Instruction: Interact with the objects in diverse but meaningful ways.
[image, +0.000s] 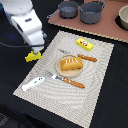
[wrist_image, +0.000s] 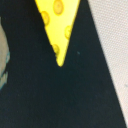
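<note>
Clearly, the gripper (image: 35, 51) was open above the cheese wedge (image: 33, 56), which lay on the dark counter (image: 12, 67) just off the striped placemat (image: 95, 85)'s edge, near the white fish piece (image: 33, 83); the bread loaf (image: 71, 63) sat on a plate (image: 71, 72).

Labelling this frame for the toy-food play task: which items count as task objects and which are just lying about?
Task objects:
- yellow holed cheese wedge, under the gripper
- orange-brown scored bread loaf on the small plate
- white fish-like piece
- small yellow packet with red mark

Lying about:
- two dark grey pots
- orange-handled fork
- orange-handled knife
- striped placemat
</note>
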